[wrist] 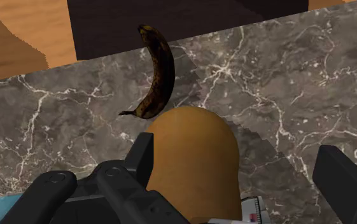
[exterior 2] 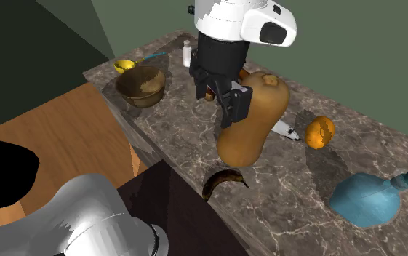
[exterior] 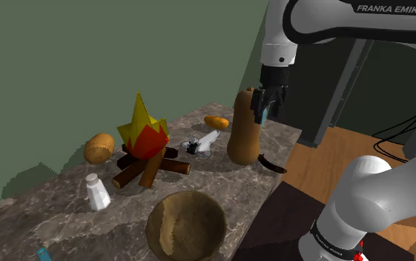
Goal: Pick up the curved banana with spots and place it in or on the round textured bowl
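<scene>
Hovering over tan butternut squash (wrist: 196,159) with tool (wrist: 242,167) wide open, empty. Could clip squash descending, or nudge dark-brown curved banana (wrist: 160,70) off marble desk (wrist: 285,83) edge.

banana (exterior 2: 222,182) on counter (exterior 2: 289,182) edge | squash (exterior 2: 257,124) just beside | bowl (exterior 2: 138,93) well apart

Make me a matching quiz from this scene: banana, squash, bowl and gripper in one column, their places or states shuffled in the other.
1 banana
2 squash
3 bowl
4 gripper

A stands upright
B empty
C open, fingers apart
D lies at the counter's edge

Pairs: 1-D, 2-A, 3-B, 4-C
</scene>
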### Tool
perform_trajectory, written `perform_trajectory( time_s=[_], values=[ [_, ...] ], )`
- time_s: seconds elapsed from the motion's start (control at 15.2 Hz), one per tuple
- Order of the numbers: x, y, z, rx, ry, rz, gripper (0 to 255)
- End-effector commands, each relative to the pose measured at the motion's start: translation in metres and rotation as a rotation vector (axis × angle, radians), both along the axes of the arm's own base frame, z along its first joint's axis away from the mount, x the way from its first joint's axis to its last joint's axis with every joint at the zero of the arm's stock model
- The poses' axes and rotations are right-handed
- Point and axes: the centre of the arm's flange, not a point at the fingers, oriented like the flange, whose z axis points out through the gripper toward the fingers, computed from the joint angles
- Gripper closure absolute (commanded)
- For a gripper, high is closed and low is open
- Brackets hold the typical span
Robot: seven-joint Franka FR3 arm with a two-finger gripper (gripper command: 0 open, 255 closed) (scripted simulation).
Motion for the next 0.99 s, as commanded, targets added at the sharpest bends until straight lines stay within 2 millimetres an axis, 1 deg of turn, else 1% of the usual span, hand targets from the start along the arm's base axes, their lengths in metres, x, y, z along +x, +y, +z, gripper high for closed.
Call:
perform_trajectory(
  time_s=[0.0, 0.92],
  values=[
    [0.0, 0.0, 0.0, 0.0, 0.0, 0.0, 0],
    [-0.023, -0.074, -0.17, 0.051, -0.008, -0.014, 0]
  ],
)
